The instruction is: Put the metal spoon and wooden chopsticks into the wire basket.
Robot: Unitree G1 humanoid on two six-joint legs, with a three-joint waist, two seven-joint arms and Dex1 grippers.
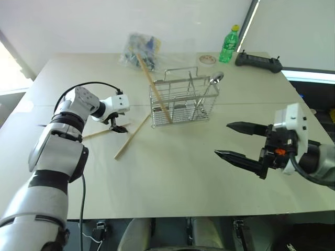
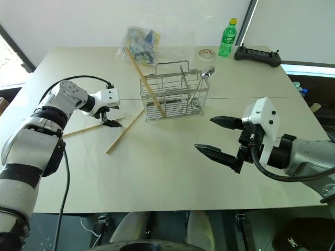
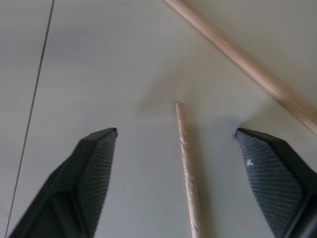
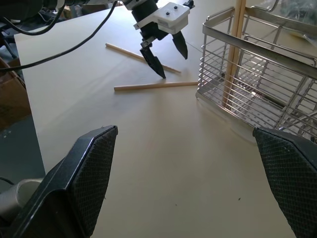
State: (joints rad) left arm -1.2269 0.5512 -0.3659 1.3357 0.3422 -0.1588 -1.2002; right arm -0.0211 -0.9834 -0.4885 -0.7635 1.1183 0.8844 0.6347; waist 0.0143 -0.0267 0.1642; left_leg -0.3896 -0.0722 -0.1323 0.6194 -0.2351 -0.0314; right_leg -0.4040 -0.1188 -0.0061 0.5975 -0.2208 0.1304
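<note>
The wire basket (image 1: 180,111) stands mid-table. The metal spoon (image 1: 216,78) is upright in its right end, bowl up. One wooden chopstick (image 1: 154,86) leans inside the left end. Two more chopsticks lie on the table left of the basket. My left gripper (image 1: 116,126) points down over the tip of the nearer-left chopstick (image 3: 185,163), open, with a finger (image 3: 94,163) on each side and not touching it. The other chopstick (image 3: 247,62) lies just beyond. My right gripper (image 1: 222,139) hovers open and empty to the right, in front of the basket.
At the far side of the table lie a crinkled clear plastic bag (image 1: 140,49), a roll of tape (image 1: 207,59), a green bottle (image 1: 229,44) and a black controller (image 1: 258,61). The table's bare front half (image 1: 172,183) lies between my arms.
</note>
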